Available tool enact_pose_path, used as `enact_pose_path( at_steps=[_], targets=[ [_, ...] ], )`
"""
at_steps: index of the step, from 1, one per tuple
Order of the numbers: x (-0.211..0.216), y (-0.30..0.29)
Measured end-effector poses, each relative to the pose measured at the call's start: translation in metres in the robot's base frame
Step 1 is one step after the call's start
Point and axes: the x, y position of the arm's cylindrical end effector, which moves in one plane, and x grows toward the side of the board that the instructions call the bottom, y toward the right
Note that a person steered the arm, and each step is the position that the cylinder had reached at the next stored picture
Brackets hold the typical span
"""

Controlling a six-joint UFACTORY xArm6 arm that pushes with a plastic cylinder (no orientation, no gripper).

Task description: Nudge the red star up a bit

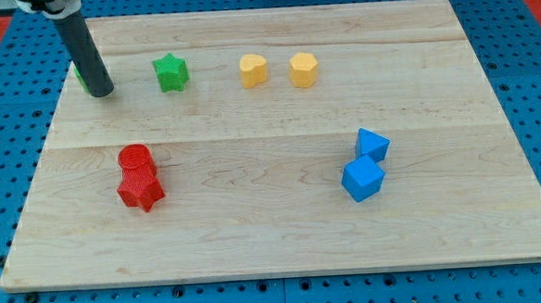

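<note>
Board, wooden, holding seven or so blocks. Red star: lower-left quarter, touching a red cylinder directly above it. My tip: near the top-left corner, well apart from the star, half-hiding a green block; it is a bare rod and holds nothing. Also present: green star, two yellow blocks along the top edge, a blue cube and a blue triangle at right. Step in hand, by judgement: approach not begun. Next move calls for travelling round to below the star, then pushing gently upward; the cylinder would likely move too.
</note>
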Motion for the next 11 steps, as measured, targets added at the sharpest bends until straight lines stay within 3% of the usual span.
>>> enact_pose_path(
  at_steps=[1, 3, 4, 5, 8, 11],
  targets=[
    [0.003, -0.005],
    [0.138, 0.014],
    [0.171, 0.049],
    [0.21, 0.047],
    [0.187, 0.102],
    [0.176, 0.046]
  ],
)
